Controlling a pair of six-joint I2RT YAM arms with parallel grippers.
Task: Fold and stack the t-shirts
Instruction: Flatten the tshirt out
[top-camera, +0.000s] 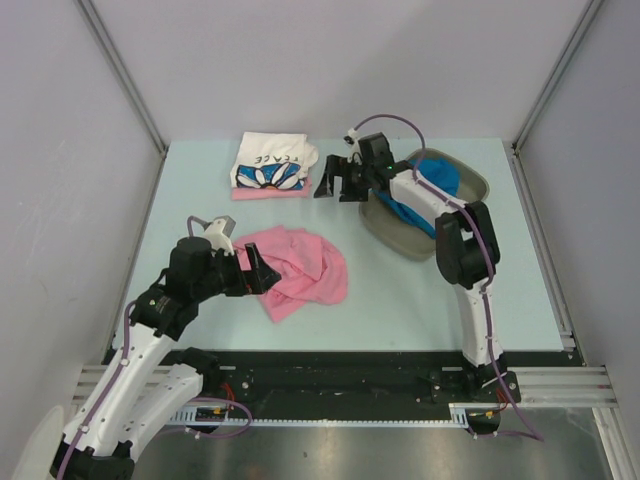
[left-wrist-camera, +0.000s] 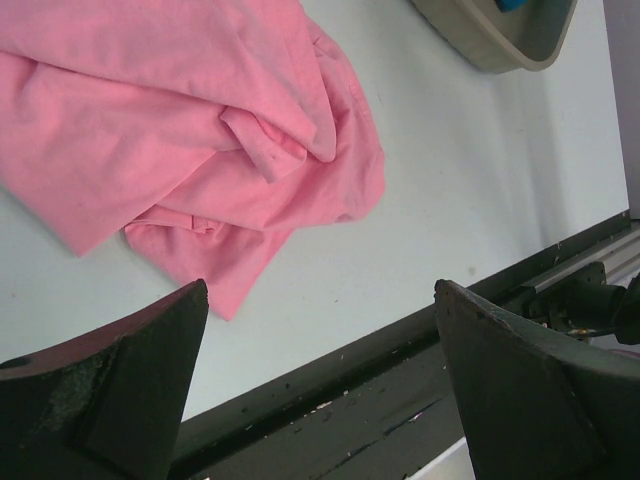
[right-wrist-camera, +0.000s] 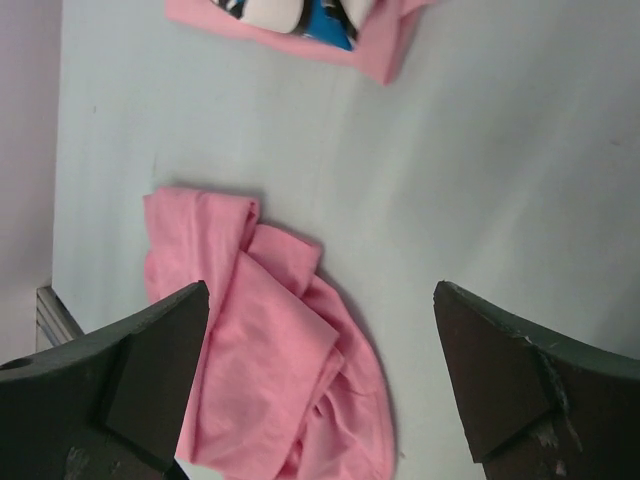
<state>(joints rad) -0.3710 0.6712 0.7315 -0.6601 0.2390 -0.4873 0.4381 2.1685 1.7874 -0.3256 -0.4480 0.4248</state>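
A crumpled pink t-shirt (top-camera: 300, 268) lies in the middle of the table; it also shows in the left wrist view (left-wrist-camera: 190, 130) and the right wrist view (right-wrist-camera: 270, 370). A folded white flower-print t-shirt (top-camera: 272, 163) rests on a folded pink one (top-camera: 268, 192) at the back; both show at the top of the right wrist view (right-wrist-camera: 300, 20). A bright blue t-shirt (top-camera: 432, 185) lies in the tray. My left gripper (top-camera: 262, 272) is open and empty at the crumpled shirt's left edge. My right gripper (top-camera: 335, 180) is open and empty, raised between the stack and the tray.
A grey-olive plastic tray (top-camera: 478, 186) sits at the back right, its corner in the left wrist view (left-wrist-camera: 500, 40). The table's near edge meets a black rail (top-camera: 340, 372). Grey walls enclose the left, back and right sides.
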